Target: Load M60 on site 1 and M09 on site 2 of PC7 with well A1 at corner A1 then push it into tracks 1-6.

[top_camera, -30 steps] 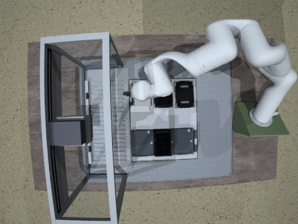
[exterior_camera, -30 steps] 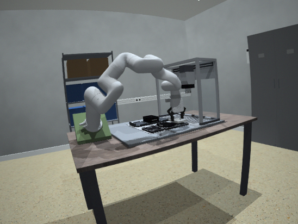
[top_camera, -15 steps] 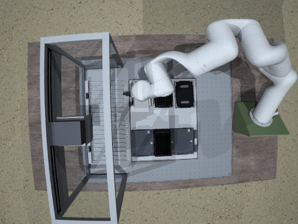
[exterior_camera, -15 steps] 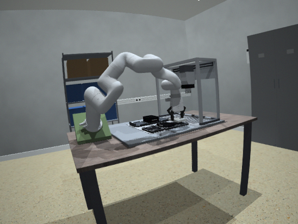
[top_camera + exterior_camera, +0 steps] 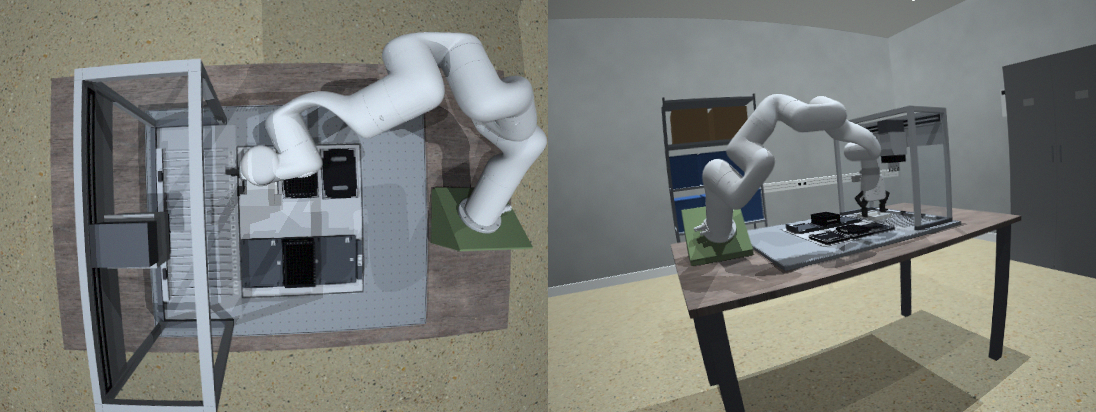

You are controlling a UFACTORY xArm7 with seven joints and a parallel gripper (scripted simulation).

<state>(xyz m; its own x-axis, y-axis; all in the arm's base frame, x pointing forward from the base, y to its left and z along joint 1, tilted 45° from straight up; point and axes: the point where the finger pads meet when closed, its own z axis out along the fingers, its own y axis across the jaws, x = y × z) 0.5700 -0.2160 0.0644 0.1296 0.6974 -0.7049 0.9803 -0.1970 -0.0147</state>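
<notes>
My gripper hangs at the far end of the nest row, over nest S3. Its fingers stand wide and are shut on a pale plate, M60. From above, the wrist hides both the fingers and the plate, so I cannot tell whether M60 is clear of its nest. The black block M09 sits on PC7's middle site. M06 is in S2, partly under the arm. The carrier PC7 lies on the apron in front of the rails. M09 sits on its middle site, and its two outer sites are bare.
The loading rails run under the instrument's grey frame, left of the apron. A dark head unit hangs inside the frame. The arm's base stands on a green block at the right.
</notes>
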